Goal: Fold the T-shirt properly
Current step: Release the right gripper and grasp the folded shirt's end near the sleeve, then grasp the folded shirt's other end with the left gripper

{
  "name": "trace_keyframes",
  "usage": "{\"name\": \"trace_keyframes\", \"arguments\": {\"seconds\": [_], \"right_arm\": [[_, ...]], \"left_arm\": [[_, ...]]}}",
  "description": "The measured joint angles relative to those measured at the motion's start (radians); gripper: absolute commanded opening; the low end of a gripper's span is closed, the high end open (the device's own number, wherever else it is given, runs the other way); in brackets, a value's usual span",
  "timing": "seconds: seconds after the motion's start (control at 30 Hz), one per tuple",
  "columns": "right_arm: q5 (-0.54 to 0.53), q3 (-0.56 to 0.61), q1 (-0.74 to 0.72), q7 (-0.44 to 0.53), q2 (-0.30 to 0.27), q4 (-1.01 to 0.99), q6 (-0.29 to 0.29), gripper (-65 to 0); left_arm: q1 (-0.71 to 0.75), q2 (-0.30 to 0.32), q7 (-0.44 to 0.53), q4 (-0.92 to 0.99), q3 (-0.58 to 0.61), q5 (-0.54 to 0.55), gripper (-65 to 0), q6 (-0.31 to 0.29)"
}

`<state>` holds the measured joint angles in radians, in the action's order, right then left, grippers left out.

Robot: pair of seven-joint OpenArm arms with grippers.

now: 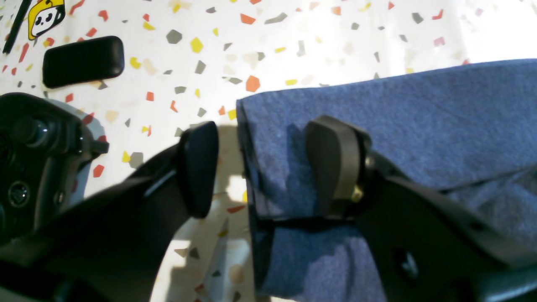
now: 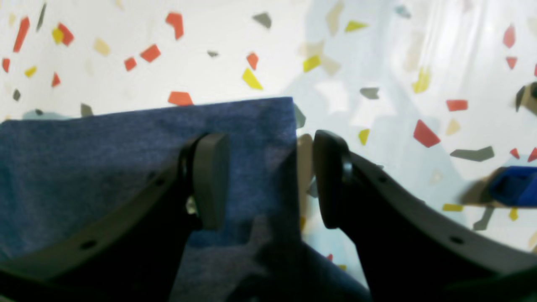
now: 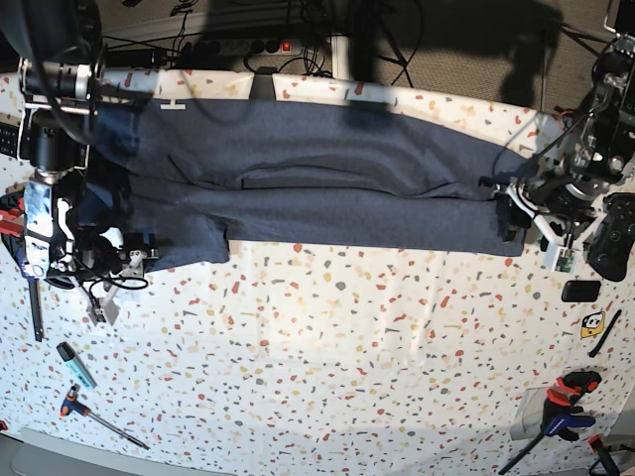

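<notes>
The T-shirt [image 3: 317, 188], dark navy-blue, lies folded into a long band across the far part of the speckled table [image 3: 327, 347]. My left gripper [image 1: 268, 167] is open and straddles the shirt's edge [image 1: 251, 138]. One finger [image 1: 335, 167] is over the cloth and the other [image 1: 199, 167] over bare table. In the base view it sits at the shirt's right end [image 3: 511, 213]. My right gripper [image 2: 272, 179] is also open, astride a corner of the shirt [image 2: 268, 121], at the left end [image 3: 134, 253] in the base view. Neither gripper holds cloth.
A black pad [image 1: 83, 61] and a yellow panda sticker [image 1: 46, 16] lie near the left gripper. A black controller [image 3: 615, 236] sits at the right edge. A marker [image 3: 74, 364] and a hex key [image 3: 99, 416] lie front left, and clamps [image 3: 566, 407] front right.
</notes>
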<state>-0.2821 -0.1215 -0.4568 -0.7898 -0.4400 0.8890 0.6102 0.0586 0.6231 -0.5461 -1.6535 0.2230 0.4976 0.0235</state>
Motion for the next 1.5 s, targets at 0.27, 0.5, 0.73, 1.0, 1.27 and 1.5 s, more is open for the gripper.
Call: {"name": "trace_keyframes", "arguments": {"seconds": [0.27,0.5,0.73,1.0,1.27,1.5], "right_arm": [[-0.008,-0.001,-0.004,0.004,0.014,-0.022,0.000,-65.0],[0.056,-0.001,0.001,-0.019,0.013,0.031,0.070,-65.0],[0.053,0.002,0.167,-0.019,0.014,0.352,0.080,-65.0],[-0.006,0.005,0.471,-0.023,0.016,0.822,0.084,-65.0],[-0.005,0.004,0.660,-0.023,0.099,1.038,0.084,-65.0],[-0.003,0.004,0.772,0.003,0.134,1.080,0.084,-65.0]], "left_arm": [[0.000,0.000,0.000,0.000,0.000,0.000,-29.2,0.000],[0.000,0.000,0.000,0.000,0.000,0.000,-29.2,0.000],[0.003,-0.001,0.001,0.000,-0.001,0.000,-29.2,0.000],[0.003,0.000,-0.001,0.000,-0.002,0.000,-29.2,0.000],[0.003,0.000,0.000,0.000,-0.002,0.000,-29.2,0.000],[0.003,0.000,0.000,0.000,-0.002,0.000,-29.2,0.000]]}}
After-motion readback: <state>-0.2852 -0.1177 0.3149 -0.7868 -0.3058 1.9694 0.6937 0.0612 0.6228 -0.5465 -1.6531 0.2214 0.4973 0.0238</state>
